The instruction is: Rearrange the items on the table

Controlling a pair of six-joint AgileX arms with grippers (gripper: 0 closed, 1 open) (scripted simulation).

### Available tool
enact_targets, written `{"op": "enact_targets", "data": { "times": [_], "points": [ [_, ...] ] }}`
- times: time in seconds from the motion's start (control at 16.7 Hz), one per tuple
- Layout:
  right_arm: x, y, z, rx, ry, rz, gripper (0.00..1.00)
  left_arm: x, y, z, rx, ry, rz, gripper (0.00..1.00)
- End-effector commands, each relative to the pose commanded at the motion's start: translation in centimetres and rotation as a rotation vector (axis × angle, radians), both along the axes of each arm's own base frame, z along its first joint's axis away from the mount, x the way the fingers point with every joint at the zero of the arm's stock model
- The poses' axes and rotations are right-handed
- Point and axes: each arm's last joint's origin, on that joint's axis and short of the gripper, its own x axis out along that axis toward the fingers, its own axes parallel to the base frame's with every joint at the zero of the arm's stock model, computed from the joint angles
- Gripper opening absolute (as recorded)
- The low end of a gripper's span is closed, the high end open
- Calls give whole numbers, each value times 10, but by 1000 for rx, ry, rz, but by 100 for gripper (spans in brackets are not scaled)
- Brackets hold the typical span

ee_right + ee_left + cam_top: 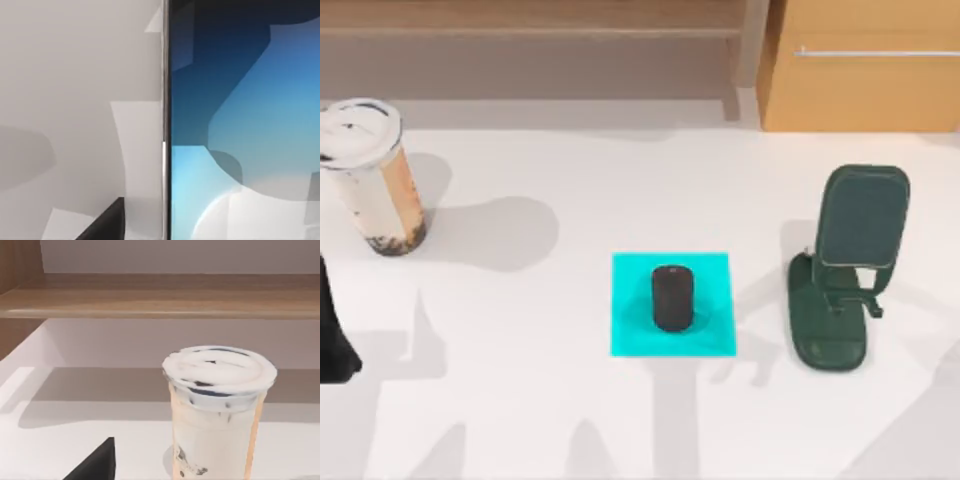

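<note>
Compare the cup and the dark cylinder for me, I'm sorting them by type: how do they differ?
The cup is tall, tapered and white-lidded, with milky brown drink; the dark cylinder is short, rounded and near black. The cup stands on the bare table at far left; the cylinder lies mid-table on a cyan square. Only the cup is upright.

The white table (550,400) before me carried a lidded cup (370,175) at far left. A dark cylinder (671,297) was on a cyan mat (632,335) at centre, a green stand (845,270) at right.
</note>
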Motion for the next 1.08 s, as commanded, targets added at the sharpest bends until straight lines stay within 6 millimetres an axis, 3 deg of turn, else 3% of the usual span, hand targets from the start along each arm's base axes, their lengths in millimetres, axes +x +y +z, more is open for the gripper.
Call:
{"op": "enact_targets", "data": {
  "times": [0.24, 0.3, 0.72, 1.08],
  "points": [
    [0, 0, 0, 0, 0, 0, 2, 0, 0, 0, 0, 0, 0, 100],
    [0, 0, 0, 0, 0, 0, 0, 0, 0, 0, 0, 0, 0, 100],
    [0, 0, 0, 0, 0, 0, 0, 0, 0, 0, 0, 0, 0, 100],
    [0, 1, 36, 3, -16, -6, 0, 0, 0, 0, 0, 0, 0, 100]
  ]
}}
